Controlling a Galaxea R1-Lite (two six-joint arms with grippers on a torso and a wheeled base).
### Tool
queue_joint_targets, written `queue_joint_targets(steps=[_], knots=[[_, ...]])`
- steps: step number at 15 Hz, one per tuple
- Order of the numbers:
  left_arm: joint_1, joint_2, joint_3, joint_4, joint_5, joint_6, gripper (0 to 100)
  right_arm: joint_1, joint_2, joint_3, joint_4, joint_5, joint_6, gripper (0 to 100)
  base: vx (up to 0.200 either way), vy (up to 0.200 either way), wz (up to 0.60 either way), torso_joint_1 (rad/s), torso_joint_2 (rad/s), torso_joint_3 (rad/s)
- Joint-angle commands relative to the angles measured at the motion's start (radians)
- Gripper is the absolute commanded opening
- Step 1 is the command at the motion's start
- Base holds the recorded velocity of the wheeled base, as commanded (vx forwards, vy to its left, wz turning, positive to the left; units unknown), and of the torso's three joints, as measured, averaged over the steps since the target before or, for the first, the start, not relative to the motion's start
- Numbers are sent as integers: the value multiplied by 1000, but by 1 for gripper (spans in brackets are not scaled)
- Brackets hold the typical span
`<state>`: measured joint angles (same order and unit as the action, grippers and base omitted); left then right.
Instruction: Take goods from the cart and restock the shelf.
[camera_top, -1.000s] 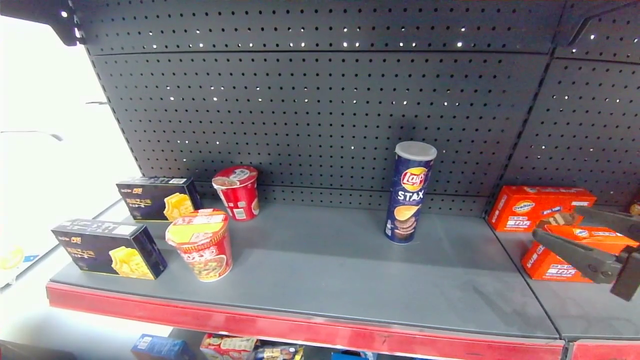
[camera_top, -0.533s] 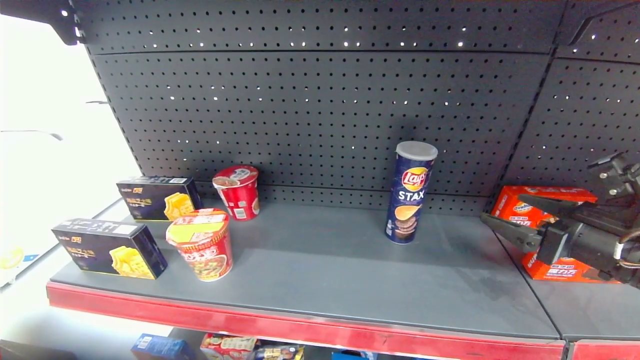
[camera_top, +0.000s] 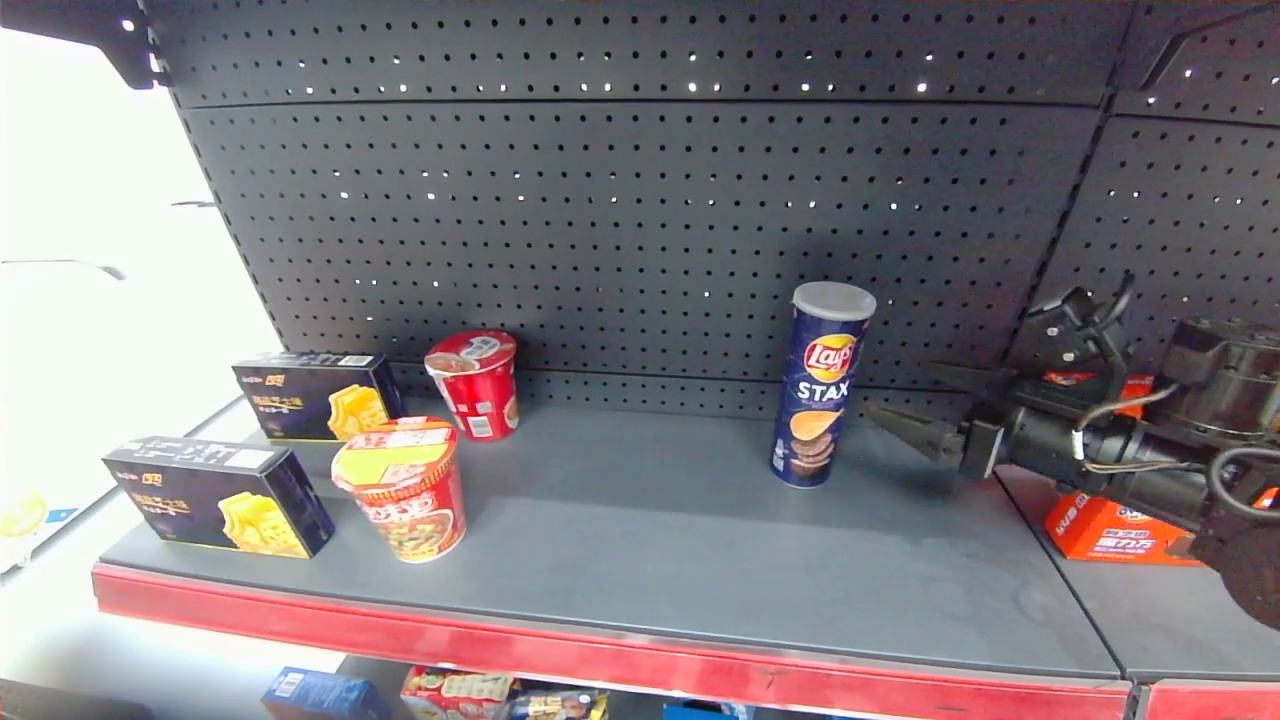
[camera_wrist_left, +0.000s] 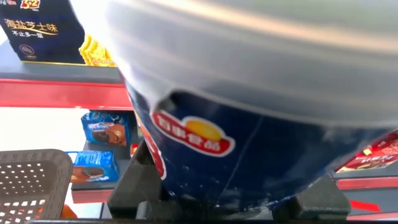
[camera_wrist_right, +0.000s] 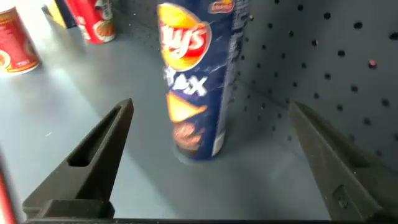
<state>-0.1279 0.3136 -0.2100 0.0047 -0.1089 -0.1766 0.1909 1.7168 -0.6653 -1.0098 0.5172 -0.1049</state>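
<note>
Lining up your right gripper (camera_top: 897, 388) on the chip can (camera_top: 822, 385) looks like the step in hand. Its fingers are spread wide with nothing between them. It points in from the right of the head frame, with the tips just beside the can and not touching it.

Bring the can's body midway between the two fingers before you close. Grip it around mid-height, because a tall narrow tube will likely tip if one finger nudges it first. Watch the far finger: it runs near the pegboard back (camera_top: 620, 230), and the can stands close in front of that panel, so room behind is tight. Close slowly, since the tube wall probably gives a little.

The can is a tall dark blue cylinder with a pale plastic lid, a red and yellow badge, and chip pictures down its front. It stands upright right of centre in the head frame, toward the back of the grey shelf (camera_top: 620, 540). It is well apart from the noodle cups (camera_top: 405, 490) at lower left and near the orange boxes (camera_top: 1110, 525) at far right.

Your left gripper (camera_wrist_left: 230, 196) is clamped on a dark blue container (camera_wrist_left: 249, 149) with a clear lid, one finger on either side.
</note>
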Motion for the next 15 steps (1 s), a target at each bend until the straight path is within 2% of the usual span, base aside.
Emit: queue_joint_targets(steps=[1, 5, 7, 15], knots=[[-1, -7, 0, 0, 0, -1, 0, 2, 72, -42, -1, 4, -1, 100, 0, 0, 0, 0, 0, 0], [-3, -7, 9, 0, -5, -1, 0, 10, 184, -74, -13, 7, -7, 100, 0, 0, 0, 0, 0, 0], [-4, -7, 18, 0, -6, -15, 0, 21, 214, -91, -21, 9, -7, 100, 0, 0, 0, 0, 0, 0], [-4, -7, 37, 0, -6, -17, 0, 65, 357, -231, -29, 27, -2, 100, 0, 0, 0, 0, 0, 0]])
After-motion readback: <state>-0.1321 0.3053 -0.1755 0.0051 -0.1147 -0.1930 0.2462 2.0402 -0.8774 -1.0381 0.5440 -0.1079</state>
